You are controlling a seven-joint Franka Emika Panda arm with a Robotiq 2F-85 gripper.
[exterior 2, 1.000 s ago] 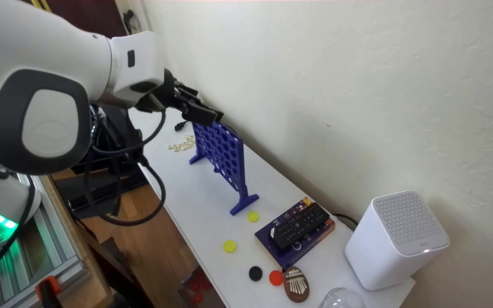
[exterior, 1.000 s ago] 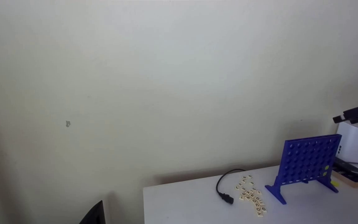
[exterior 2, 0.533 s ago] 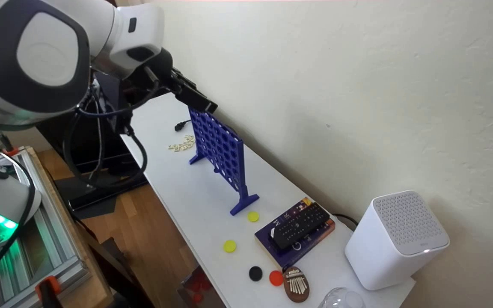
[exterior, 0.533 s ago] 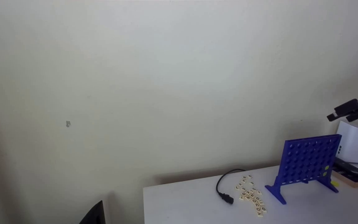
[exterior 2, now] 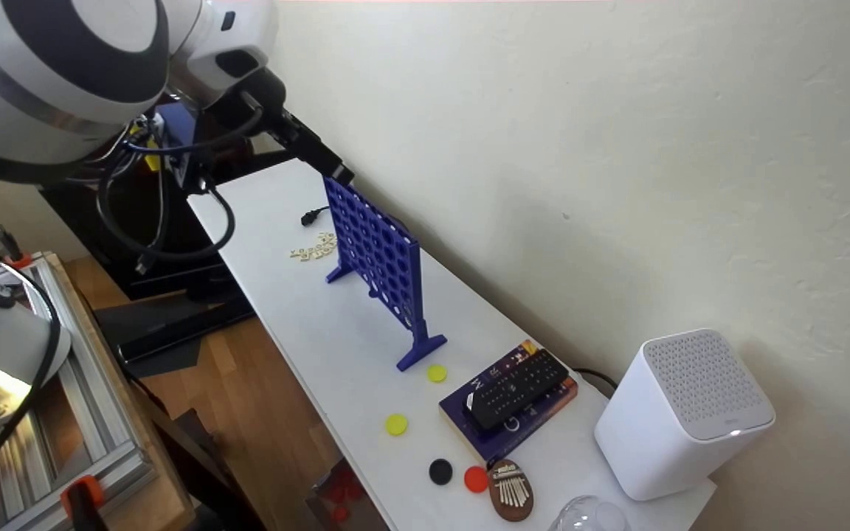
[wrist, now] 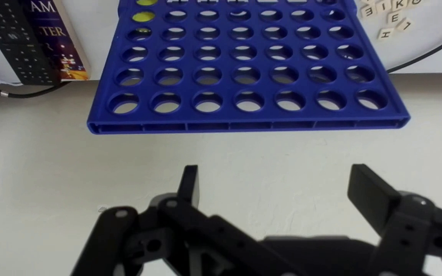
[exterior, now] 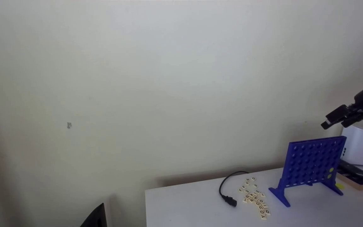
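My gripper stands open in the wrist view, its fingers wide apart with only the pale wall behind the gap. Nearest to it is a blue upright game rack with rows of round holes and a slotted top edge. In an exterior view the gripper hangs above the rack's top, with a visible gap. From another angle the gripper overlaps the rack's far top corner; contact cannot be judged there. Yellow discs sit in one end column of the rack.
On the white table lie yellow discs, a black disc, a red disc and a thumb piano. A remote rests on a book near a white speaker-like box. Letter tiles and a cable plug lie beyond the rack.
In an exterior view the gripper has moved left, coming over the rack's top; the arm has swung and more of its wrist shows. The base light turned from green to whitish. The rack stayed put.
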